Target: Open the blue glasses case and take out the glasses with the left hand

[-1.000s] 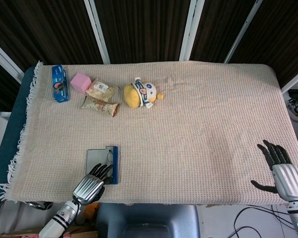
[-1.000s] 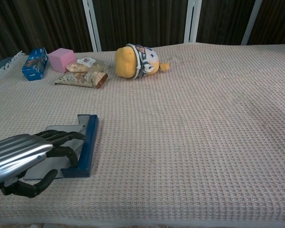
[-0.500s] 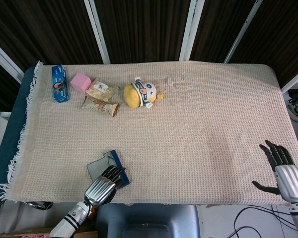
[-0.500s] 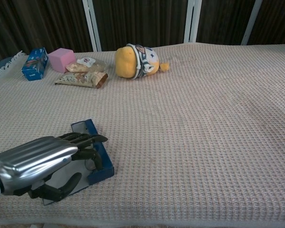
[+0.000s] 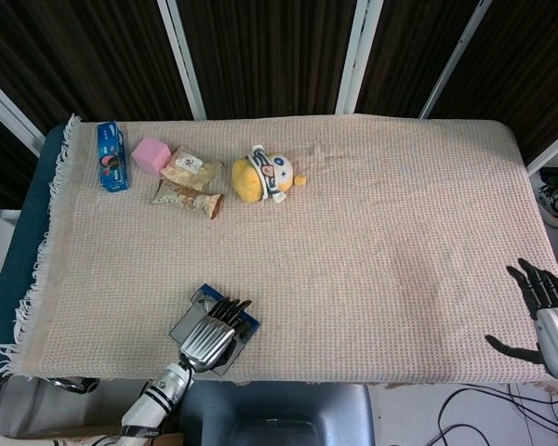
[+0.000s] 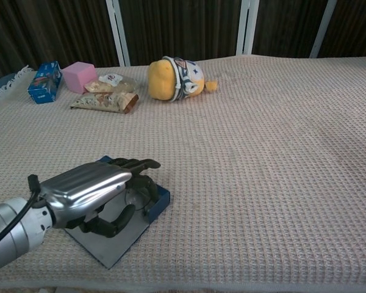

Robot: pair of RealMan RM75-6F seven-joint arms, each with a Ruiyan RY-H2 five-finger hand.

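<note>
Lying open near the front edge of the cloth [image 5: 372,232], left of centre: the case [image 6: 113,241], turned at an angle, grey lid flat on the cloth and blue tray [image 6: 160,196] beside it. Resting over the case from above: the left hand [image 6: 91,186], metal back up, dark fingers [image 6: 137,165] curled down over the blue tray and thumb tucked underneath, above the grey lid. Hard to tell whether those fingers are actually gripping anything (the glasses themselves are hidden beneath the palm in both views, apart from a faint rounded shape below the fingers in the chest view). Seen from the head view, covering most of the case [image 5: 197,305], the same left hand [image 5: 209,336], forearm running off the near edge.

Hovering off the cloth's near right corner, well apart from the case: the right hand [image 5: 549,311], holding nothing, fingers spread and thumb out to the side (head view only).

Sitting along the far left of the cloth: a blue box [image 5: 112,156], a pink block [image 5: 152,154], two snack packets [image 5: 190,183], and just right of them a yellow plush toy [image 5: 262,174] lying on its side.
</note>
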